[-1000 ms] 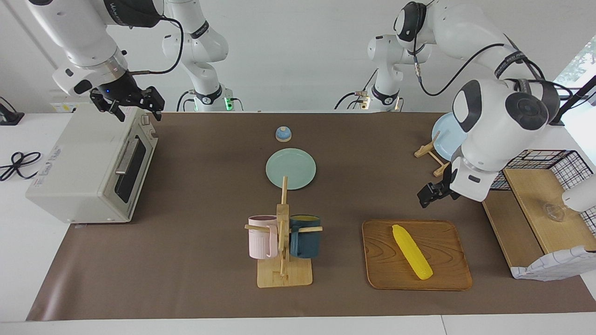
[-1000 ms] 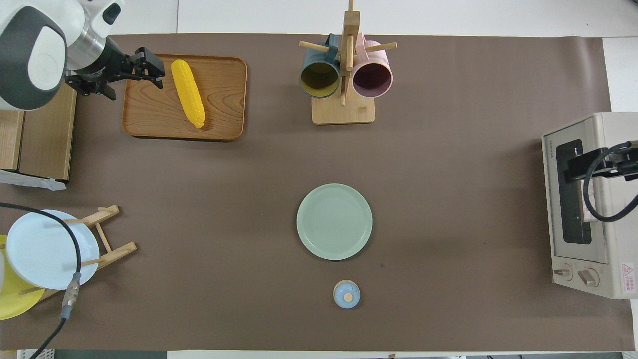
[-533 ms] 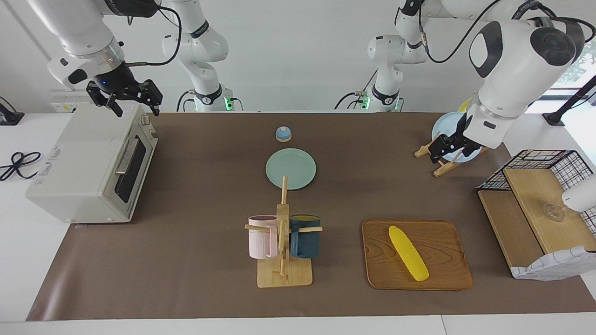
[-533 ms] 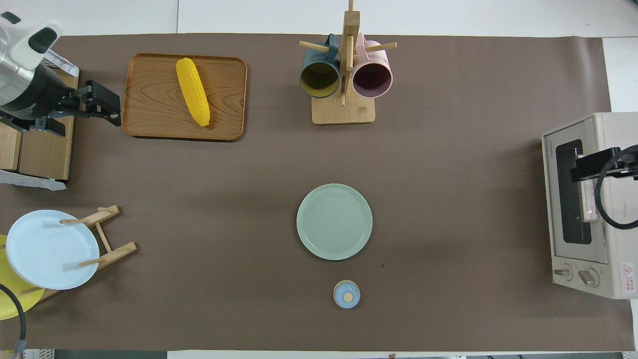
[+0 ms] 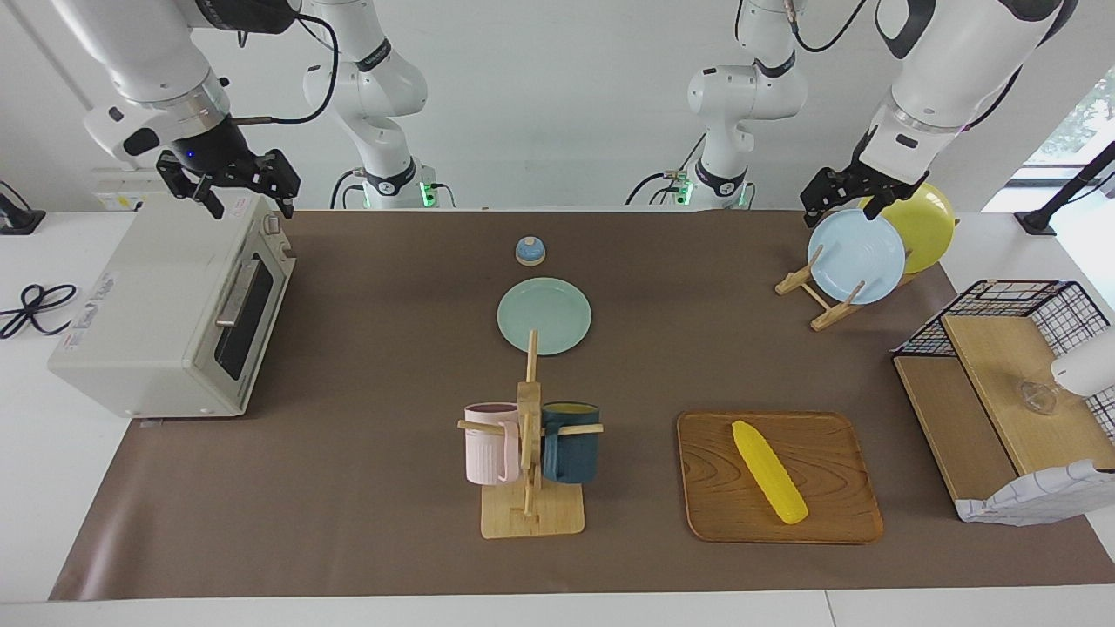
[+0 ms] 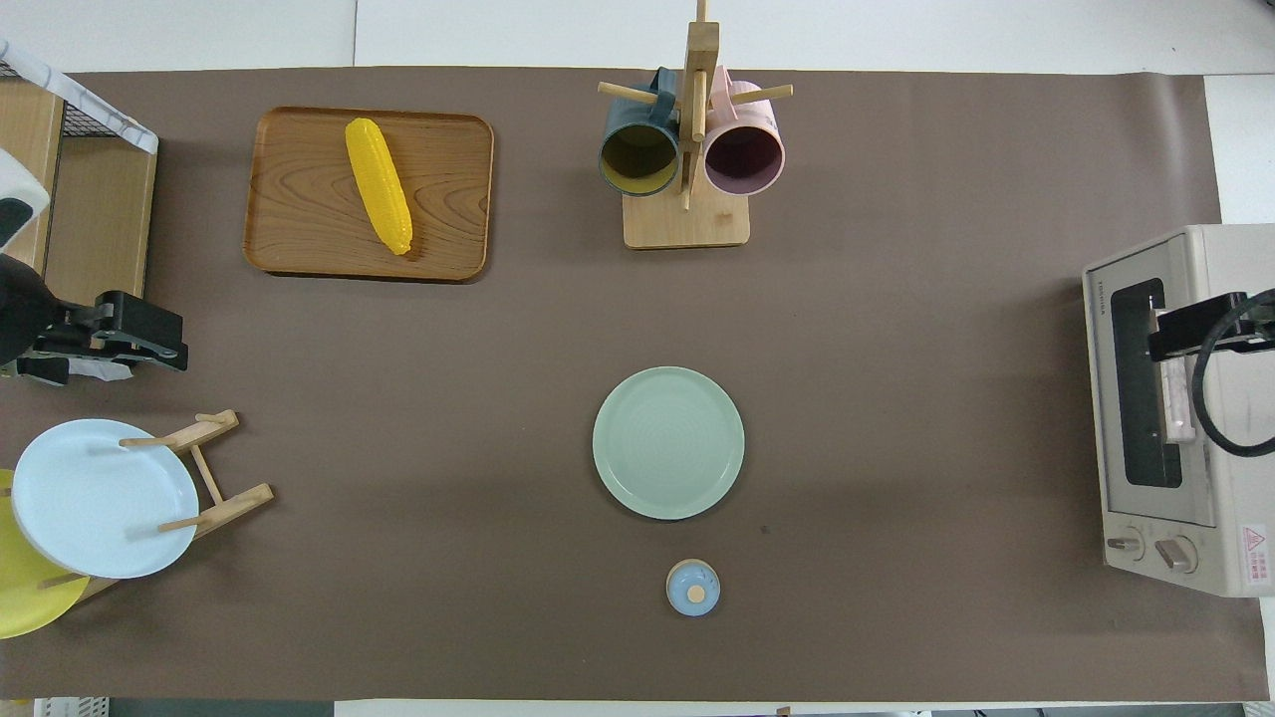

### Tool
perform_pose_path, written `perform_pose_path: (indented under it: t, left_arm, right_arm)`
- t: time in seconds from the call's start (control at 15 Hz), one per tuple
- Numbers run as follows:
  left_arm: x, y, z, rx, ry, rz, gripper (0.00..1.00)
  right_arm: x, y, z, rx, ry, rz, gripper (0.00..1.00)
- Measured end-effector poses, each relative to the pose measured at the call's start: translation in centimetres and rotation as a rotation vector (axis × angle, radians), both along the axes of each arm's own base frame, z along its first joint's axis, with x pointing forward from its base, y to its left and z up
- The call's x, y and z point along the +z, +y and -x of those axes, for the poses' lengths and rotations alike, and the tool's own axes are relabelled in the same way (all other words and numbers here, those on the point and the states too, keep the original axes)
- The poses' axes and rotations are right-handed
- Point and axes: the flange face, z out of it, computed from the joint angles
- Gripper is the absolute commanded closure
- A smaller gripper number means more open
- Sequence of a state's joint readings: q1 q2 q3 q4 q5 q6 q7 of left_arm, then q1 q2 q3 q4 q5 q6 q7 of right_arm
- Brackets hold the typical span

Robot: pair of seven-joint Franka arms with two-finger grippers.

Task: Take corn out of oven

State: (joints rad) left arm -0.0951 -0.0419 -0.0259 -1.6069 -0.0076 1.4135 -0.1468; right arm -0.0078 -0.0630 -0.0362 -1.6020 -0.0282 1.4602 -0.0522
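The yellow corn (image 5: 769, 472) lies loose on a wooden tray (image 5: 714, 475), at the left arm's end of the table and farther from the robots; in the overhead view the corn (image 6: 378, 185) lies on the same tray (image 6: 448, 199). The off-white oven (image 5: 157, 305) stands at the right arm's end with its dark glass door shut; it also shows in the overhead view (image 6: 1165, 408). My right gripper (image 5: 231, 181) hangs open and empty just over the oven's top (image 6: 1195, 334). My left gripper (image 5: 847, 198) (image 6: 139, 337) is open and empty, up between the plate rack and the wooden shelf.
A wooden mug rack (image 5: 530, 453) with a pink and a dark blue mug stands mid-table. A green plate (image 5: 544, 315) and a small blue bell (image 5: 530, 251) lie nearer the robots. A rack with a blue and a yellow plate (image 5: 858, 257) and a wire-sided wooden shelf (image 5: 1002, 383) stand at the left arm's end.
My left gripper rose from beside the tray and swung back toward the robots, ending between the plate rack and the wooden shelf. My right gripper stayed over the oven. The corn stays on the tray.
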Motion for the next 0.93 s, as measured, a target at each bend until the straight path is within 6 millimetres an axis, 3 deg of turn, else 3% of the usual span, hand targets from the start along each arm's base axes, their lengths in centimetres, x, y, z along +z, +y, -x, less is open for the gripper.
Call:
perform_pose_path:
  t: [0.4, 0.93]
  left_arm:
    - [0.0, -1.9, 0.1, -0.035, -0.009, 0.003, 0.00]
    - [0.2, -2.3, 0.0, -0.011, -0.024, 0.036, 0.00]
  right_arm:
    - [0.0, -0.1, 0.0, -0.002, 0.000, 0.000, 0.00]
    - [0.0, -0.1, 0.0, -0.002, 0.000, 0.000, 0.00]
